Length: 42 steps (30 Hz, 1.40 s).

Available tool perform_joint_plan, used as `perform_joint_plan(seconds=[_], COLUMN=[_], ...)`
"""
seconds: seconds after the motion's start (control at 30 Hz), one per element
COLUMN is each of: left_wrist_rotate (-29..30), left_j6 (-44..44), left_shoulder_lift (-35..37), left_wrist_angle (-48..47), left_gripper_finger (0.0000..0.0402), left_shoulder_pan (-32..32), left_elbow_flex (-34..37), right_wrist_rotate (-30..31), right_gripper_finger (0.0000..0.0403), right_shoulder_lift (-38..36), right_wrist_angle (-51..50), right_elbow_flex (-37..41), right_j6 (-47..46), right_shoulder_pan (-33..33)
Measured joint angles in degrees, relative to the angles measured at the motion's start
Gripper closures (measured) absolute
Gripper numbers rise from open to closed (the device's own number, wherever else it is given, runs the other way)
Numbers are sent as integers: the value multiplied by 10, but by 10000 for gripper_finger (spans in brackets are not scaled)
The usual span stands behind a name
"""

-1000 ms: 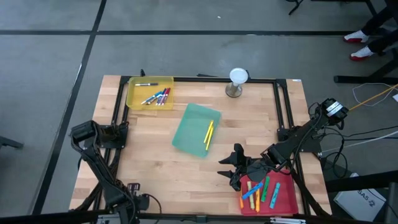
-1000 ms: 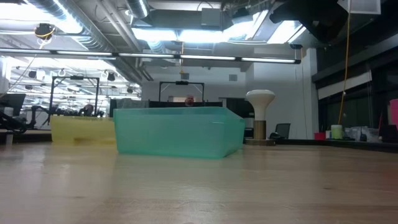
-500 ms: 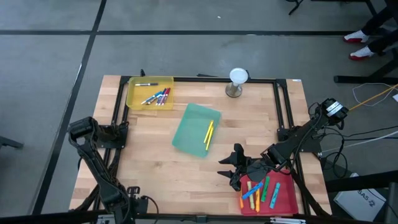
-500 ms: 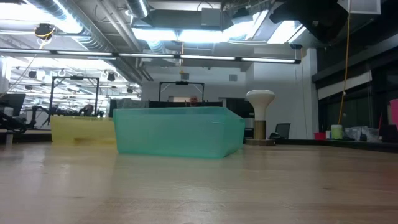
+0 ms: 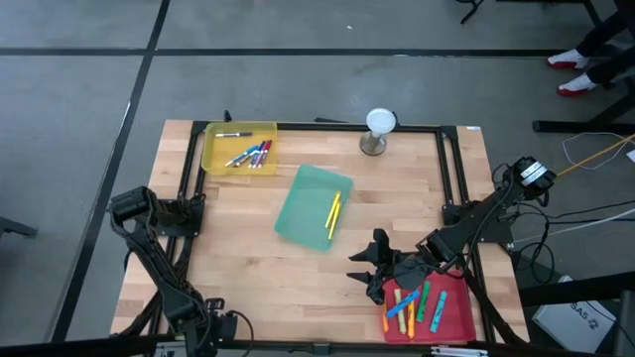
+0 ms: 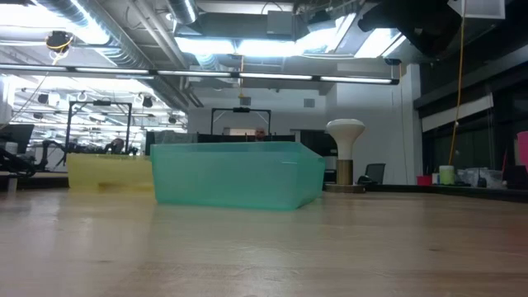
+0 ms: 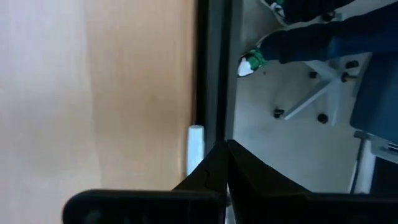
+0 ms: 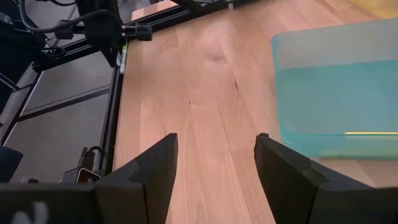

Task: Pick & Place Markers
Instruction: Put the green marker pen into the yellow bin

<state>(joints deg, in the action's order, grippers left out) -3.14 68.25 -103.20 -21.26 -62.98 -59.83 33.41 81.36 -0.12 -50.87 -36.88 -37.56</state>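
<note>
markers unmoved in red tray; left arm shifted slightly.

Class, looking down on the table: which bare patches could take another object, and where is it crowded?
Bare wood lies between the yellow tray, the green tray and the table's left edge. Crowded: the near right corner, with the right gripper beside the red tray.

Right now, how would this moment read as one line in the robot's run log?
right gripper: fingers open, empty, beside red tray | left gripper: shut, moving slowly at table edge | green tray: two yellow markers
</note>
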Motion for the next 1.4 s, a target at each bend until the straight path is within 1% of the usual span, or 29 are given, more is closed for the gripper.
perform_joint_plan(seconds=[0.2, 0.3, 0.37, 0.47, 1.07, 1.2, 1.3, 1.4], left_wrist_rotate=[-10, -18, -21, -25, -32, -27, -4, 7], left_j6=[-18, -26, -26, -20, -21, -20, -22, -26], left_shoulder_lift=[-4, -15, -24, -33, -30, -17, -5, 12], left_wrist_angle=[9, 28, 51, 50, -19, -51, -102, -121], left_gripper_finger=[400, 400, 400, 400, 400, 400, 400, 399], left_shoulder_pan=[0, 1, 1, 1, 0, 4, 6, 13], left_elbow_flex=[4, 4, 4, 3, 1, 1, 7, 6], right_wrist_rotate=[0, 0, 0, 0, 2, 11, 15, 16], right_gripper_finger=[194, 194, 194, 194, 194, 194, 194, 194], right_shoulder_lift=[0, 0, 0, 0, 0, 0, 0, 0], right_wrist_angle=[0, -2, -2, -2, -2, -1, 1, 2], right_elbow_flex=[0, 0, 0, 0, 0, 0, 0, 0], right_j6=[0, 0, -1, -2, -3, -3, -3, -3], right_shoulder_pan=[0, 0, 0, 0, 0, 0, 0, 0])
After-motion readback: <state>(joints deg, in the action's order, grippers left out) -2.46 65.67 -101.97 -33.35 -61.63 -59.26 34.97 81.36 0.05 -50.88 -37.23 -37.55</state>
